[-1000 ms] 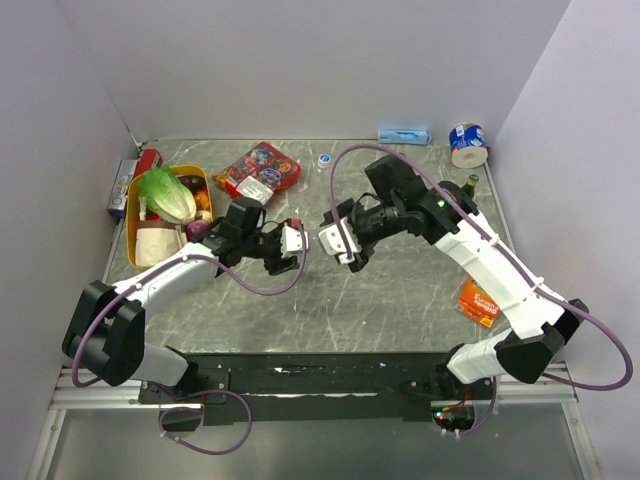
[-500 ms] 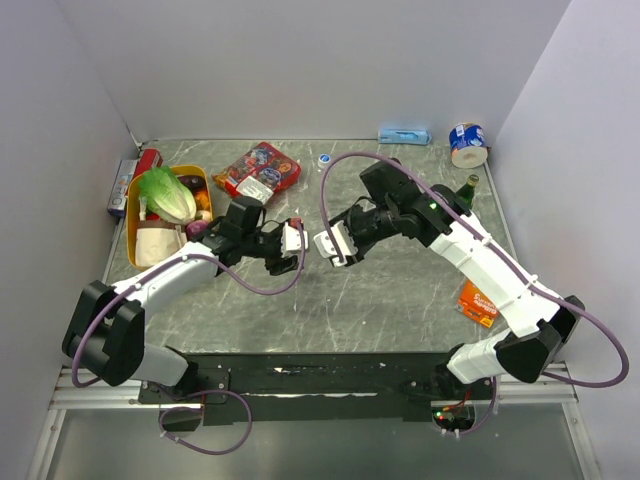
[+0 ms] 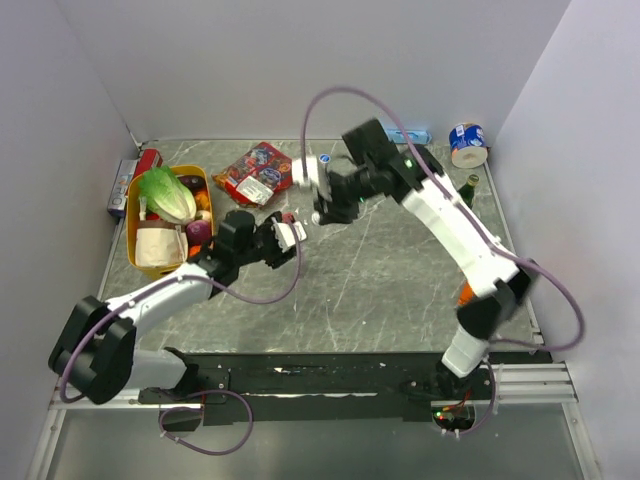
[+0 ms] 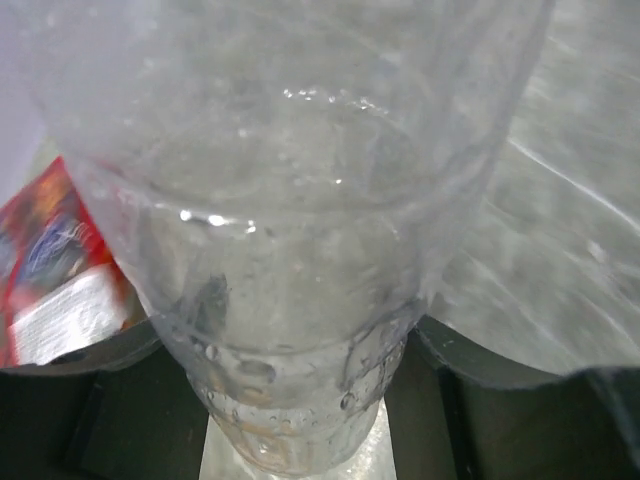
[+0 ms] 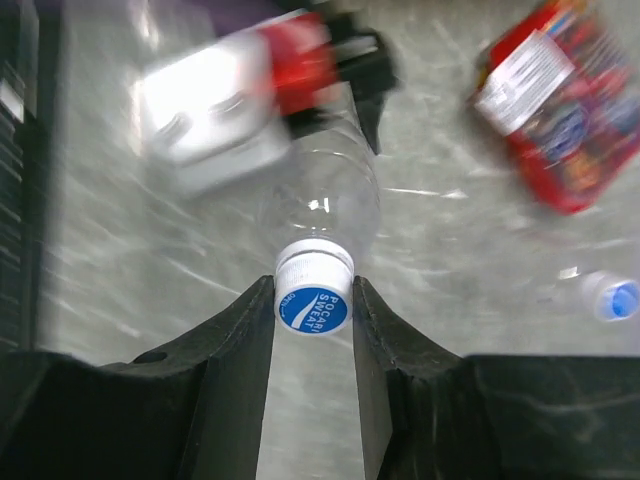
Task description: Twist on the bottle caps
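The bottle cap (image 5: 312,308), white-sided with a blue top, sits on the neck of a clear bottle (image 4: 290,300). The right hand (image 5: 312,298) is closed on it, one dark finger pressed to each side. That pinch across the cap's width looks made for turning it down the thread. The left hand (image 3: 287,233) is clamped round the bottle's body and holds it off the worktop (image 3: 380,290) with its neck towards the other arm. My guess is that it is there to stop the bottle spinning while the cap turns. From above, the pair meet just off the worktop's centre, towards 11 o'clock.

By count there are two caps and two clear bottles. The second bottle (image 5: 590,295) stands on the worktop at 3 o'clock from the gripped cap in the right wrist view, and at 12 o'clock near the far edge from above. The second cap (image 5: 622,298) is at its end, though I cannot tell whether it is screwed tight. How far the gripped cap is threaded is not clear either.
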Controlling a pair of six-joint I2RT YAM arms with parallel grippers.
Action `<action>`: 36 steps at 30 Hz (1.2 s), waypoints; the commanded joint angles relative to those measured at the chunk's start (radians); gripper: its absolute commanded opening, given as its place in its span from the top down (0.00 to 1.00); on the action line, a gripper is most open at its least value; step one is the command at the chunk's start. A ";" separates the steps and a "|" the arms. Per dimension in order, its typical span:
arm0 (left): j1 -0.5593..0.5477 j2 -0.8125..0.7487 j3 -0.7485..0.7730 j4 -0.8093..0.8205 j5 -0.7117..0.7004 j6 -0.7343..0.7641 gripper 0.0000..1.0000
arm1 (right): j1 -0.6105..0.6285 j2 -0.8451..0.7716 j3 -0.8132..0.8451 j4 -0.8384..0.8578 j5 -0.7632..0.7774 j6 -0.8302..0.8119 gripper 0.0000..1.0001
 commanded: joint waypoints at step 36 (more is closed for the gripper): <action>-0.033 0.151 0.296 -0.393 0.136 0.217 0.99 | -0.123 -0.435 -0.466 0.226 -0.130 -0.367 0.29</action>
